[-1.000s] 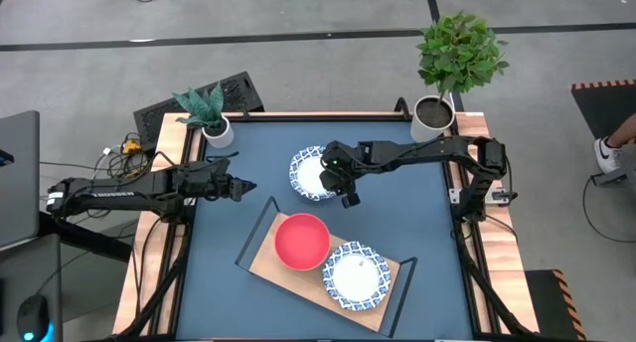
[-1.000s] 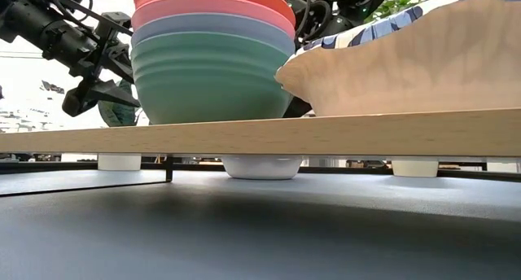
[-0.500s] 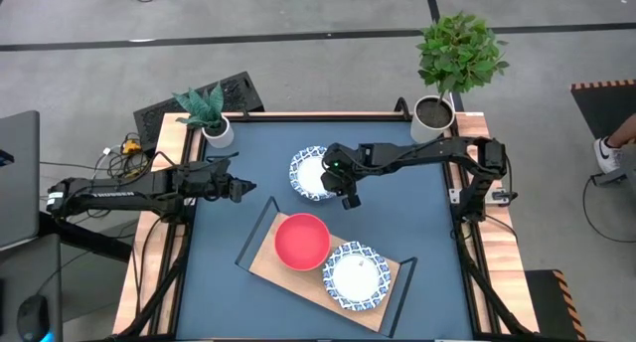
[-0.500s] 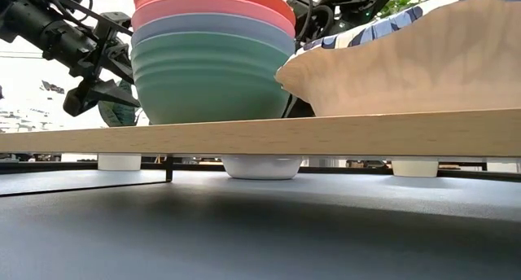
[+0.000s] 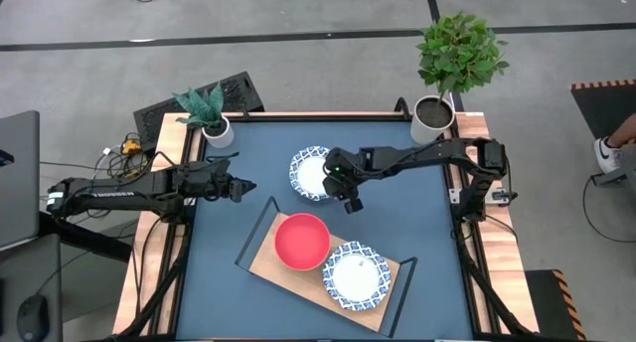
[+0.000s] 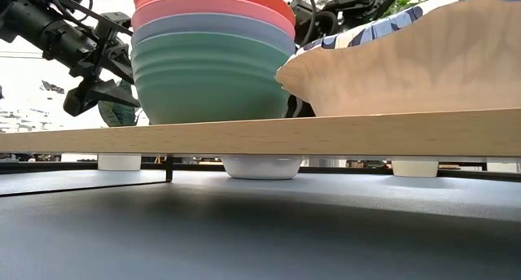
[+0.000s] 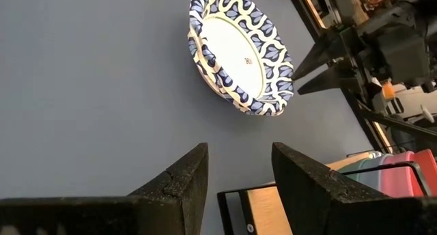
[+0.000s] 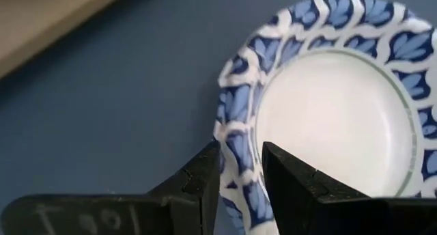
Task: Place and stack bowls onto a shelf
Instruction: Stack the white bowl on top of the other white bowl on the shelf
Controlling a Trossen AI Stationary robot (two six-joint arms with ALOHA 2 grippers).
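Observation:
A white bowl with a blue patterned rim (image 5: 310,173) stands on its foot on the dark blue tabletop, far of the shelf (image 5: 288,274). On the shelf stand a stack of bowls, pink-red on top (image 5: 301,241) and teal-green at the bottom (image 6: 212,85), and a second white-and-blue bowl (image 5: 353,275). My right gripper (image 5: 348,201) is at the table bowl's right rim, still partly open. My left gripper (image 5: 241,189) hangs open and empty to the left of that bowl, which shows in the left wrist view (image 7: 239,54). My right gripper has the bowl's patterned rim (image 8: 237,149) between its two fingers, one finger inside the bowl and one outside. The fingers come from above, slanting down from the table's right. The bowl stands upright on the tabletop.
Two potted plants in white pots stand at the far corners (image 5: 219,131) (image 5: 432,113). The shelf's black frame ends (image 5: 256,231) stick up at its left and right. A person's shoe (image 5: 608,153) shows beyond the right edge. Bare tabletop lies near left (image 5: 214,272).
My right arm has shifted a little at the table bowl's rim, toward the near edge. The bowl has stayed where it was.

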